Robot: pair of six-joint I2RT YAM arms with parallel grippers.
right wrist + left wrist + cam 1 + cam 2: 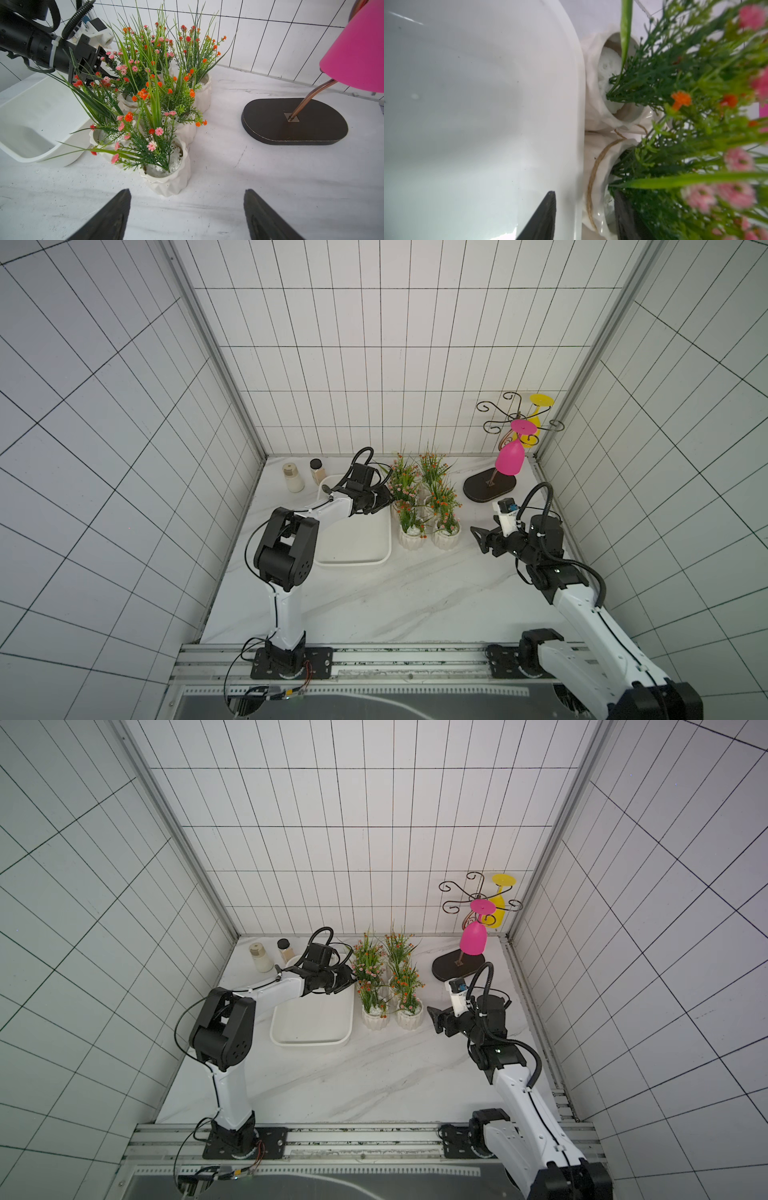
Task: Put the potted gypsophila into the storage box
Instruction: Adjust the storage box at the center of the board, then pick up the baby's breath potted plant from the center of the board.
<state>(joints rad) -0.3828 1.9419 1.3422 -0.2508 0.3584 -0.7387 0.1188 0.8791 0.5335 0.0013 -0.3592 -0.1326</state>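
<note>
The potted gypsophila (424, 510) stood as a tight cluster of white ribbed pots on the marble table top (374, 605), toward the far side and just right of the storage box (353, 562). In the left wrist view the pots sat right against the box's right rim, though I could not tell whether they touched it. Every pot I could see rested on the table rather than in the box.

The left gripper (382, 501) reached across the far part of the box to the left edge of the cluster. Its jaws were parted. One finger (544, 216) hung over the box floor, and the other finger (623, 218) sat down among the green sprigs in the mouth of a twine-wrapped pot (598, 187), so the pot's wall lay between them. A gap showed between the outer finger and the pot, so it gripped nothing.

The right gripper (482, 540) hovered to the right of the cluster, apart from it and pointing at it. Its jaws were spread wide with only bare table between them in the right wrist view.

Two small jars (303, 475) stood at the far left, beyond the box. At the far right a scrolled wire rack on a dark oval base (489, 488) carried a pink glass (510, 460) and a yellow glass (537, 416), both hung upside down
</note>
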